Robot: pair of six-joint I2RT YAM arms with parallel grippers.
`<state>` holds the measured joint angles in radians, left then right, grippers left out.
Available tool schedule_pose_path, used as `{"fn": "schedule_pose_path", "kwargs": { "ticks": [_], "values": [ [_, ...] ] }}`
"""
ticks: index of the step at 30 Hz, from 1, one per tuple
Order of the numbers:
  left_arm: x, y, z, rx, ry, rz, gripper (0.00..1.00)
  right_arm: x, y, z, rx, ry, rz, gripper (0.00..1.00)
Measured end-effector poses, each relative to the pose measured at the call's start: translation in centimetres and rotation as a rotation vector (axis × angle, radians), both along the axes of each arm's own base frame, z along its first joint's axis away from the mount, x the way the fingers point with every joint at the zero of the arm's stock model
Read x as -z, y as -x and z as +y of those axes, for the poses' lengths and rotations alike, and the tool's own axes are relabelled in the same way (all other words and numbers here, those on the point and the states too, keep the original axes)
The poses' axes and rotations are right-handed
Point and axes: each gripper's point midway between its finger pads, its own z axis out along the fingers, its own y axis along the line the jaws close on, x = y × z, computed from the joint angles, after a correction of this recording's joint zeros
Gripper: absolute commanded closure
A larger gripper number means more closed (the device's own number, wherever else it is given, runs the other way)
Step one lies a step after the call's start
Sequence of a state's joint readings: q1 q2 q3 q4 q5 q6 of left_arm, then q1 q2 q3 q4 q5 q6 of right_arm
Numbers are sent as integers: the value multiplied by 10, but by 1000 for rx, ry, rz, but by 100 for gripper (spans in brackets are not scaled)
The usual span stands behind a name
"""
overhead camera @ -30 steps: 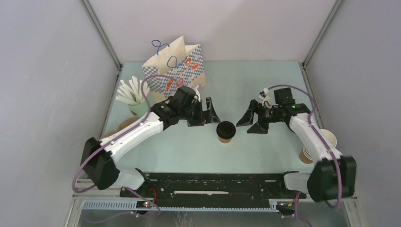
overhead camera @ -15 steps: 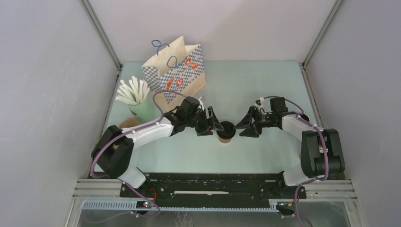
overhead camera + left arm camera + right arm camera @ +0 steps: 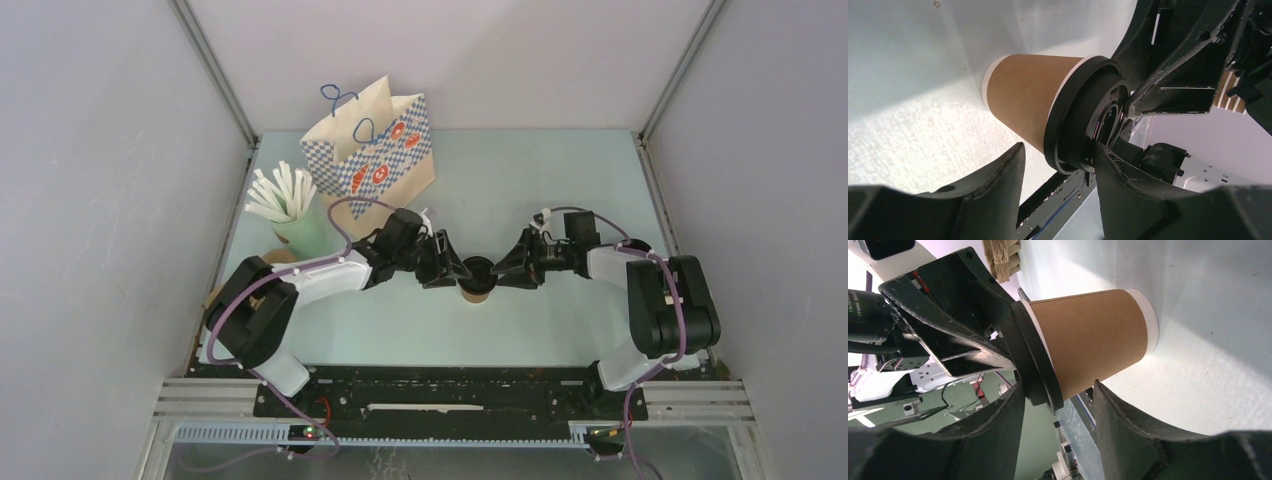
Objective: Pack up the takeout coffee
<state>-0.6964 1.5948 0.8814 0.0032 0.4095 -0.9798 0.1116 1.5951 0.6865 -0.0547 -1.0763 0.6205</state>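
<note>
The takeout coffee (image 3: 478,278), a tan paper cup with a black lid, stands upright mid-table. My left gripper (image 3: 455,268) is open right at its left side. My right gripper (image 3: 505,268) is open right at its right side. In the left wrist view the cup (image 3: 1028,102) lies just ahead of the open gripper (image 3: 1059,150), with one fingertip (image 3: 1108,160) close to the lid rim. In the right wrist view the cup (image 3: 1093,340) sits just ahead of the open gripper (image 3: 1058,387). The checkered paper bag (image 3: 375,150) stands open at the back left.
A pale green cup of white sticks (image 3: 300,225) stands behind the left arm. A stack of lidless tan cups shows at the edge of the left wrist view (image 3: 1003,255). Grey walls close in both sides and the back.
Both grippers have come down and moved inward from either side, and now flank the cup closely. The cup has not moved.
</note>
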Motion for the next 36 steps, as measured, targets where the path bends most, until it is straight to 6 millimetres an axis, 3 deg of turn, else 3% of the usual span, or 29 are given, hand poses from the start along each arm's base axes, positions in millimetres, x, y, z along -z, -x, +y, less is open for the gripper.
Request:
{"fn": "schedule_pose_path", "kwargs": {
  "ticks": [26, 29, 36],
  "values": [
    [18, 2, -1, 11, 42, -4, 52, 12, 2, -4, 18, 11, 29, 42],
    [17, 1, -1, 25, 36, -23, 50, 7, -1, -4, 21, 47, 11, 36],
    [7, -5, -3, 62, -21, -35, 51, 0, -4, -8, 36, 133, -4, 10]
  ]
}}
